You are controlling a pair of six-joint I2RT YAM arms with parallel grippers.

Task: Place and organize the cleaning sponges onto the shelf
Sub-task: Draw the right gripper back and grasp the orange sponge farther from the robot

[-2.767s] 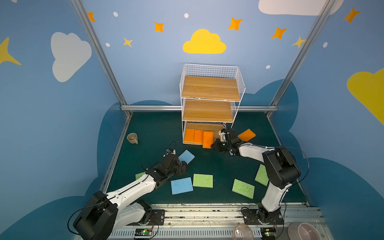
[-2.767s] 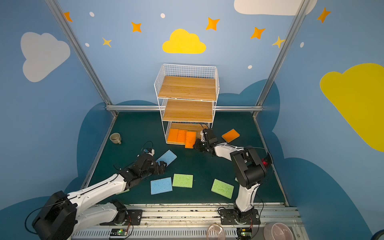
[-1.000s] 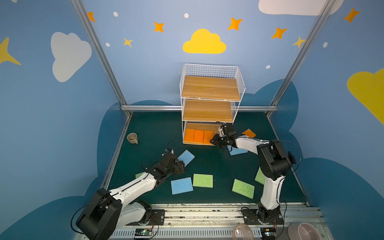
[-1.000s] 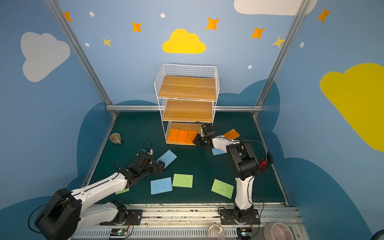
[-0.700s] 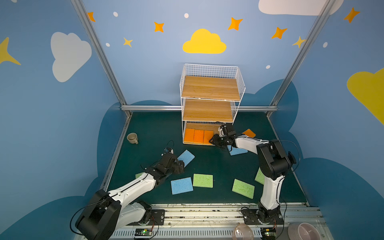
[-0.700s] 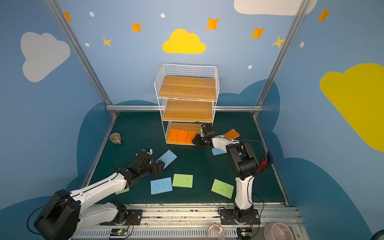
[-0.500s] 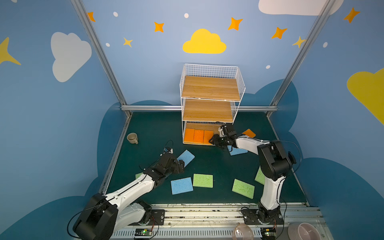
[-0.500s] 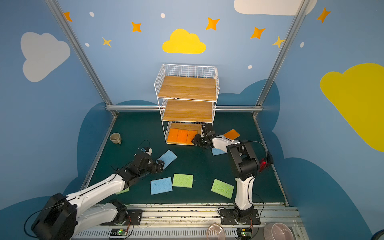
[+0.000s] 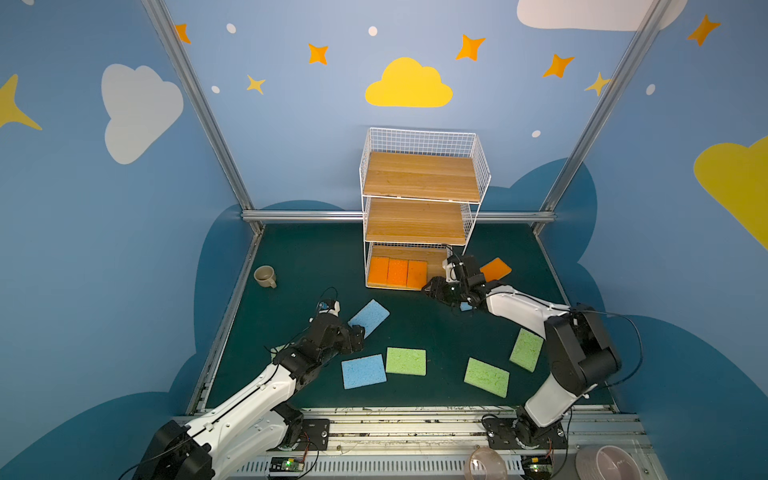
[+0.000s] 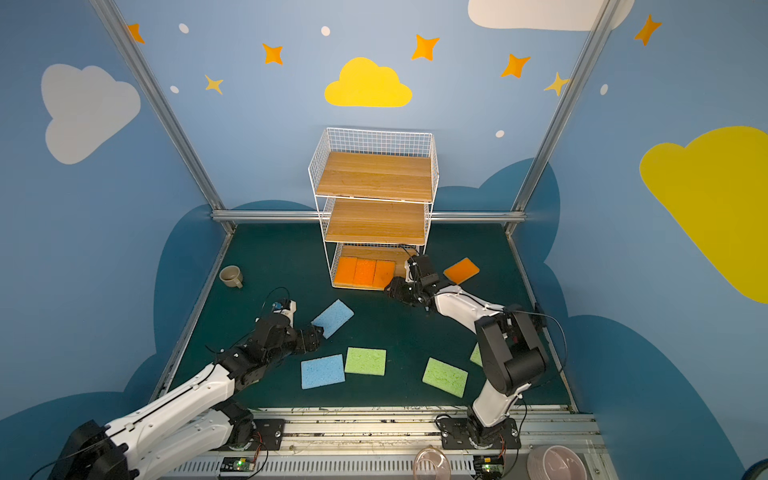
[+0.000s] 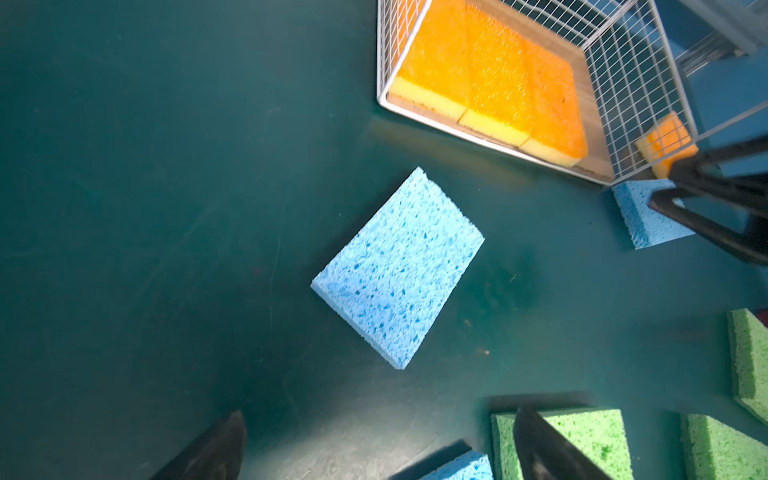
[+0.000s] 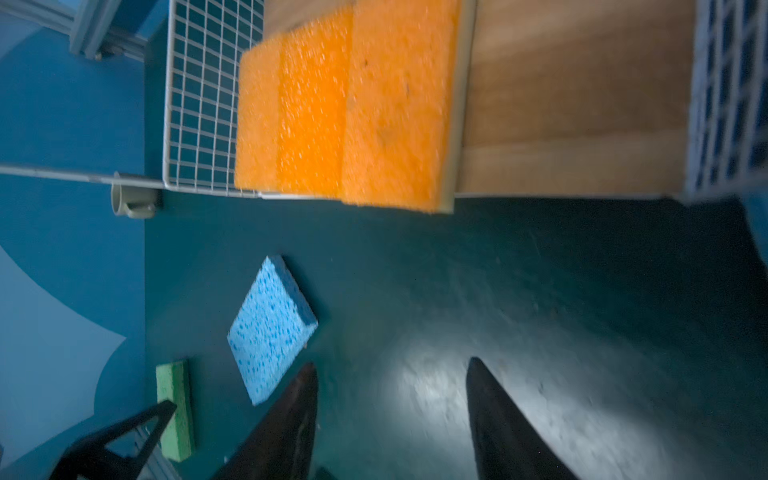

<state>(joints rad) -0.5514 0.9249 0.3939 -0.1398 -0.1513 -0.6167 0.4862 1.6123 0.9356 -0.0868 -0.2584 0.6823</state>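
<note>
Filling the shelf (image 9: 419, 176): right jaws apart and empty by three orange sponges (image 9: 397, 271); left jaws, wide, have the blue sponge (image 9: 369, 316) before them.

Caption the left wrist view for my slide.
Open left claw faces a blue sponge; three orange sponges sit on the shelf.

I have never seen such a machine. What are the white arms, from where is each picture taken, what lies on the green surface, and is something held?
These are two robot arms, each ending in a two-finger gripper. Two pictures look down from above; two are taken from the wrists. The left gripper and the right gripper are open and hold nothing. Three orange sponges lie on the lowest board of the shelf. On the table lie a fourth orange sponge, blue sponges, green sponges and a cup.
</note>
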